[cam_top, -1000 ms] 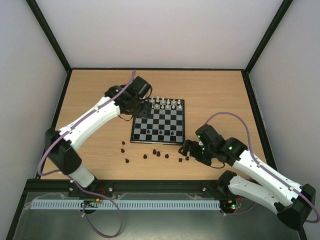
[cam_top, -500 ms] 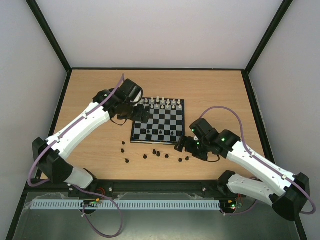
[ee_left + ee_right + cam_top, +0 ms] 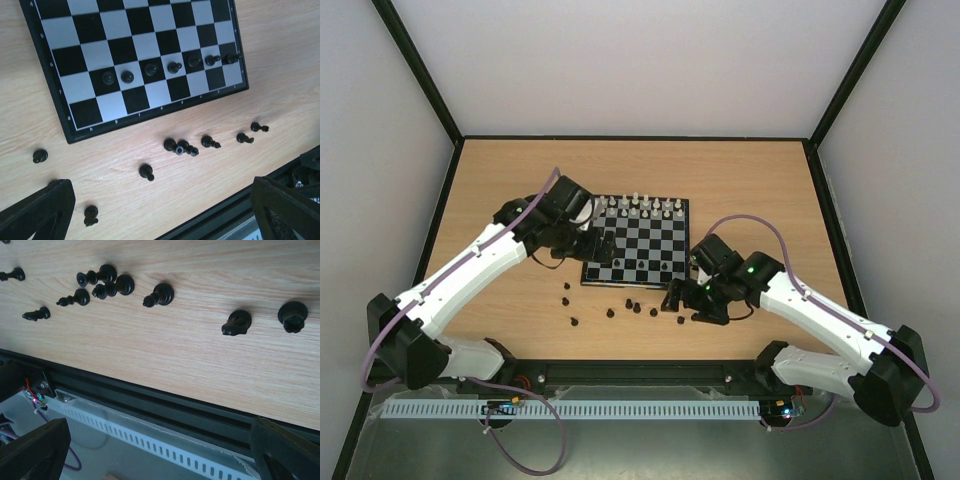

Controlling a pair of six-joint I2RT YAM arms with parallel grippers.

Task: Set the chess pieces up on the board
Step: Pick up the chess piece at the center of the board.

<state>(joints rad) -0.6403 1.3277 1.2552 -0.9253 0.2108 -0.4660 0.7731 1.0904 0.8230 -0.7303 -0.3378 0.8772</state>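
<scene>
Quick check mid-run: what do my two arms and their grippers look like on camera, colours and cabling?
The left arm and the right arm both have white link shells with black joints. A purple cable loops along each. The left gripper and right gripper are black, with broad, blocky fingers. Small green lights glow near the right arm's wrist.

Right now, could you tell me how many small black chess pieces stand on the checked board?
7 small black chess pieces, in one row of the black-and-grey checked board, second from its near edge. The left arm may hide others.
</scene>
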